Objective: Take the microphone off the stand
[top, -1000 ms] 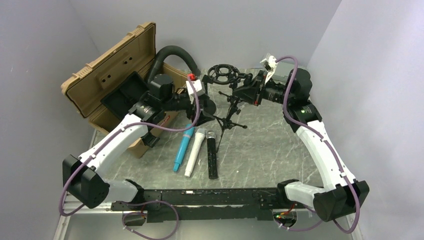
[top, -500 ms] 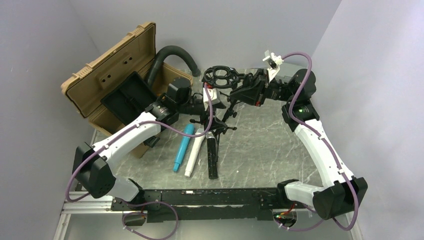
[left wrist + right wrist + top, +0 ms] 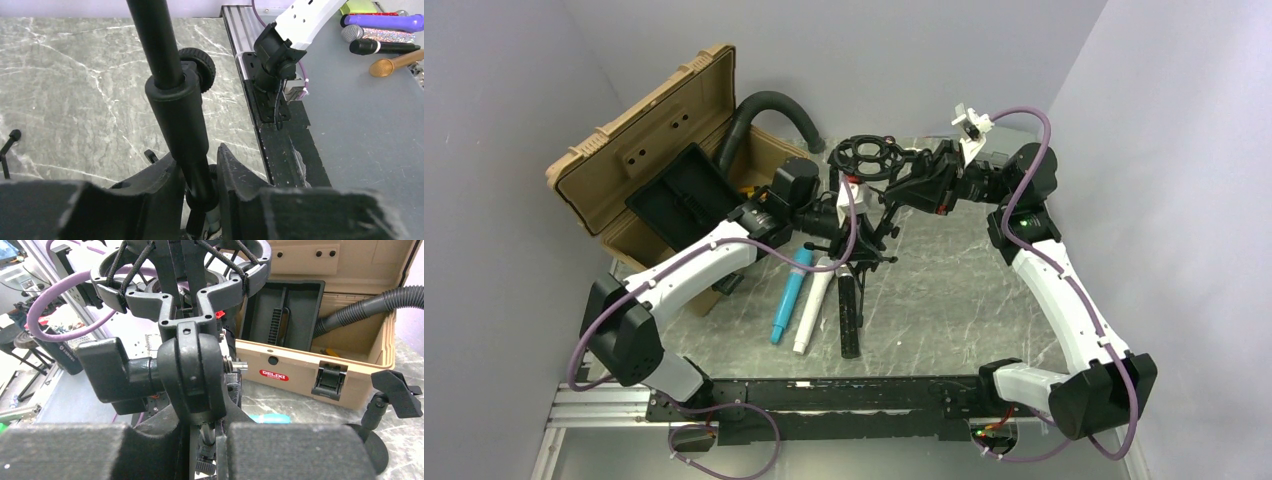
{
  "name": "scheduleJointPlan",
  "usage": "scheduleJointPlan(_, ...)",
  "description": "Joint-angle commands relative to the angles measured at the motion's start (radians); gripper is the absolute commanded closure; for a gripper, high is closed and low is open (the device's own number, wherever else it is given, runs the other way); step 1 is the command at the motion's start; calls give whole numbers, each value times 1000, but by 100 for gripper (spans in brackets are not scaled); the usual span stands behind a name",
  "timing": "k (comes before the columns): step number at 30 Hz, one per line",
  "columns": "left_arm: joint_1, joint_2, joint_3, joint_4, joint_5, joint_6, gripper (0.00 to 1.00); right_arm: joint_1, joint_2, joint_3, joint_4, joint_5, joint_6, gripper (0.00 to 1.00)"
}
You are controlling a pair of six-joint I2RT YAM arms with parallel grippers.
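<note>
A black tripod stand (image 3: 876, 228) rises at the back of the marble table, with a ring-shaped shock mount (image 3: 867, 155) on top. I see no microphone in that ring (image 3: 185, 290). My right gripper (image 3: 908, 190) is shut on the swivel joint (image 3: 192, 370) under the mount, one finger on each side. My left gripper (image 3: 842, 222) is lower on the stand, its jaws closed against the thick sleeve below the thin pole (image 3: 200, 175). A blue microphone (image 3: 789, 295), a white one (image 3: 812, 305) and a black one (image 3: 849, 315) lie side by side in front of the stand.
An open tan case (image 3: 654, 150) with a black hose (image 3: 764, 110) stands at the back left. A small round-based desk stand (image 3: 395, 395) is next to the case. More microphones (image 3: 380, 35) lie beyond the table's rail. Walls close in on both sides.
My left arm swung right to the stand and its jaws closed round the sleeve. The right gripper kept its hold, and the stand shifted left and tilted with it.
</note>
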Motion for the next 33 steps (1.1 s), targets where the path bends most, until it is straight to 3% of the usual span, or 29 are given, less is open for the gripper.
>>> scheduleJointPlan(1,-6,23,70,-3,75,-34,79,-8,-51,-4,102,3,19,100)
scheduleJointPlan(3,-6,33,87,-12,82,-47,97,-9,-56,-12,100,8,15,100)
scheduleJointPlan(6,-6,33,98,-13,85,-70,100,-11,-63,-14,55,23,-22,99)
scheduleJointPlan(7,-6,27,99,-9,84,-80,100,-11,-65,-10,23,34,-42,92)
scheduleJointPlan(8,-6,20,94,2,81,-95,100,-11,-67,-6,-17,45,-65,76)
scheduleJointPlan(9,-5,12,88,19,77,-116,100,-12,-69,-3,-59,59,-94,54)
scheduleJointPlan(11,-3,-6,76,51,62,-153,100,-12,-79,-4,-135,88,-151,25)
scheduleJointPlan(14,3,-32,50,115,41,-234,100,-11,-104,-37,-199,115,-209,14)
scheduleJointPlan(16,8,-43,37,156,24,-273,100,-15,-120,-79,-201,123,-217,12)
scheduleJointPlan(21,11,-38,45,161,-12,-309,100,-31,-128,-197,-1,76,-73,12)
scheduleJointPlan(26,11,-37,44,161,-24,-312,100,-31,-113,-228,21,65,-55,14)
scheduleJointPlan(33,16,-38,41,158,-35,-309,100,-31,-116,-245,30,59,-62,36)
